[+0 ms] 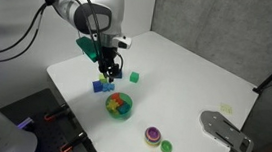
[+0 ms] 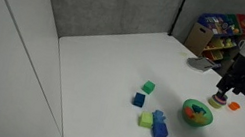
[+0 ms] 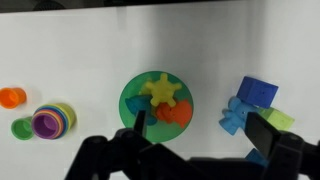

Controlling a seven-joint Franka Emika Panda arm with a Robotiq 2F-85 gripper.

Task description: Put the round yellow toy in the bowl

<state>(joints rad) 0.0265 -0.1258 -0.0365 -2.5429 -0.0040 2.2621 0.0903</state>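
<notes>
The bright-green bowl [image 3: 127, 92] stands on the white table and shows in both exterior views [image 1: 118, 118] [image 2: 194, 123]. The round yellow toy [image 3: 162, 91], gear-shaped, lies inside it on an orange toy [image 3: 178, 114] and a blue toy [image 3: 134, 106]. My gripper [image 3: 200, 128] is open and empty, well above the table. In the wrist view its one finger overlaps the bowl's lower edge and the other is near the blue blocks. It also shows in both exterior views [image 1: 105, 63] [image 2: 228, 92].
A blue cube [image 3: 258, 92], a blue figure [image 3: 235, 115] and a yellow-green block [image 3: 281, 120] lie beside the bowl. Stacked purple cups [image 3: 52, 121], an orange cup [image 3: 12, 97] and a green cup [image 3: 22, 128] lie on its other side. A green block [image 1: 133, 77] and a grey object [image 1: 226, 130] sit on the table.
</notes>
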